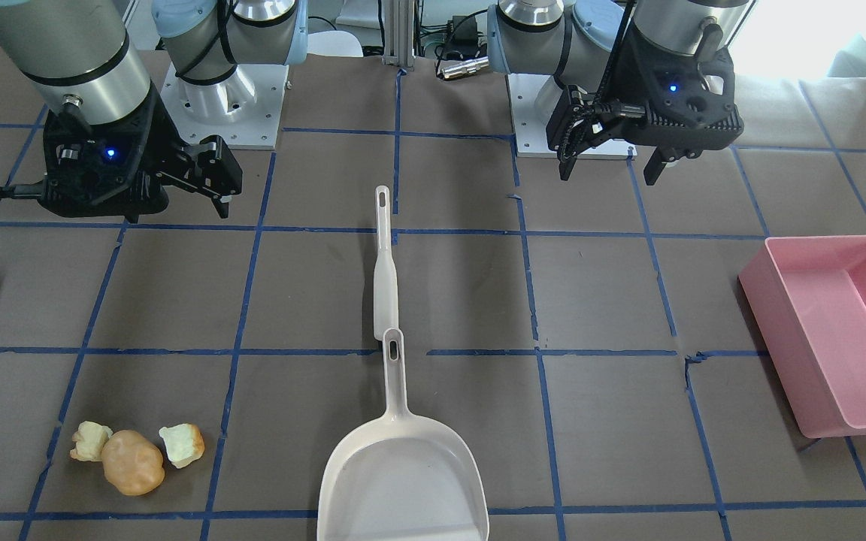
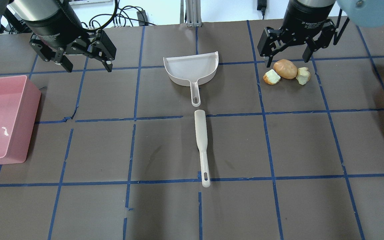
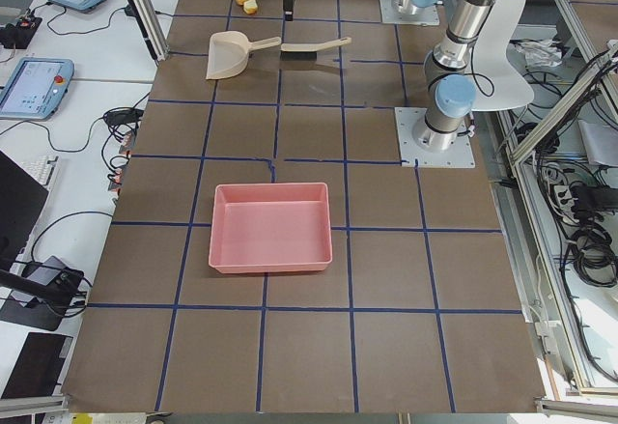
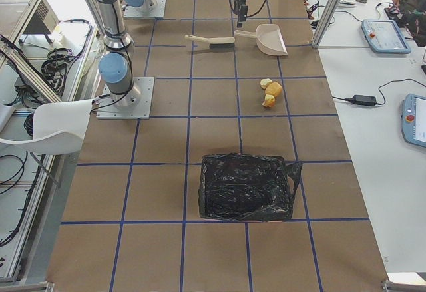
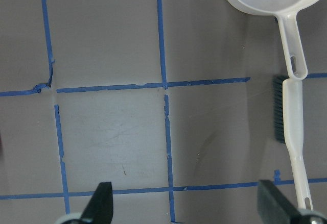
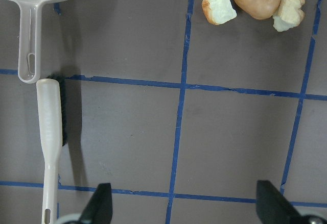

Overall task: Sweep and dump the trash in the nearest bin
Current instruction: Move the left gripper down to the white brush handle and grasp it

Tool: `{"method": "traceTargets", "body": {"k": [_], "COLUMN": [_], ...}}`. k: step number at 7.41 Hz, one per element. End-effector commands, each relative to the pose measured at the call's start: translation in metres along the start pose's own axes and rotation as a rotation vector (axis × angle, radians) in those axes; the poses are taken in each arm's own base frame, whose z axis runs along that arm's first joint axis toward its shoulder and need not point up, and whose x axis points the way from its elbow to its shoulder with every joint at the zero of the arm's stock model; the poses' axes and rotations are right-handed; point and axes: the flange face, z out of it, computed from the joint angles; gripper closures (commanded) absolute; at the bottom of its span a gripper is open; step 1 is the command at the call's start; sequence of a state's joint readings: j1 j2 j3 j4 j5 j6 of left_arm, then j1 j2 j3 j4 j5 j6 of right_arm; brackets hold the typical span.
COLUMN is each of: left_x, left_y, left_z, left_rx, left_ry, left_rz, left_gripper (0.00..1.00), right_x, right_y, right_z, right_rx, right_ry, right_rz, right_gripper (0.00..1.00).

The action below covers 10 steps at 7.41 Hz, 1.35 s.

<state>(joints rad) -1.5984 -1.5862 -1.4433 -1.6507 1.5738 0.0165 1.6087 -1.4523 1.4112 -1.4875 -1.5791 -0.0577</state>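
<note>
Status: no step of the task is done; all of it remains.

1. At the far left, the pink bin (image 2: pixel 12 159) sits on the table (image 2: pixel 112 206). No trash shows in it. It is well apart from the trash.
2. My left gripper (image 2: pixel 88 66) hangs above the table near the pink bin, with its jaws spread wide and nothing between them.
3. At centre, the dustpan (image 2: pixel 192 70) lies flat, mouth away from me, with no debris in it. The brush (image 2: pixel 201 133) lies in line with the dustpan handle, its head end just beside the handle tip. Neither tool is gripped.
4. My right gripper (image 2: pixel 287 59) hovers over bare table, short of the trash, with its jaws wide and nothing held.
5. The trash (image 2: pixel 285 69), three pieces in a tight cluster, rests on the table to the right of the dustpan, apart from it.
6. At the far right, the black-lined bin (image 4: pixel 246 189) stands. I judge it the nearer bin.

Remaining: grasp both tools, sweep the cluster into the pan, carry it to the bin, and tip it in.
</note>
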Motion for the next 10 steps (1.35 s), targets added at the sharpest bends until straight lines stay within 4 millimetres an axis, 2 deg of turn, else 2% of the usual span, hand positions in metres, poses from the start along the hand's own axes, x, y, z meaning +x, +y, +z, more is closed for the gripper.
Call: {"method": "traceTargets", "body": {"k": [1,3,4,5,6,7,8,9,10], "left_x": [0.002,0.008,0.016,0.039,0.069,0.102,0.126,0.149,0.172], "left_y": [0.001,0.005,0.011,0.019,0.031,0.049,0.072,0.09,0.106], "left_z": [-0.001,0.005,0.023,0.041,0.056,0.075,0.103,0.134,0.158], "left_rx": [0.002,-0.012,-0.049,-0.078,-0.108,-0.147,-0.2,-0.214,-0.182], "left_ry": [0.0,0.009,0.014,0.008,-0.006,-0.023,-0.044,-0.047,-0.049], "left_rz": [0.002,-0.006,-0.007,-0.021,0.004,-0.009,-0.017,-0.008,-0.052], "left_gripper": [0.0,0.0,0.0,0.0,0.0,0.0,0.0,0.0,0.0], "right_x": [0.0,0.0,0.0,0.0,0.0,-0.001,-0.002,-0.01,-0.034], "right_y": [0.002,0.001,0.0,0.001,0.002,0.002,-0.004,-0.021,-0.038], "right_z": [0.0,0.002,0.004,0.002,0.001,0.009,0.015,0.026,0.042], "right_rx": [0.001,-0.004,-0.007,-0.004,-0.004,-0.02,-0.012,0.015,0.015], "right_ry": [0.001,0.001,0.002,0.002,0.002,-0.003,-0.013,-0.017,0.01], "right_rz": [0.0,-0.001,0.0,-0.001,-0.003,0.0,-0.004,0.054,0.05], "right_gripper": [0.0,0.0,0.0,0.0,0.0,0.0,0.0,0.0,0.0]}}
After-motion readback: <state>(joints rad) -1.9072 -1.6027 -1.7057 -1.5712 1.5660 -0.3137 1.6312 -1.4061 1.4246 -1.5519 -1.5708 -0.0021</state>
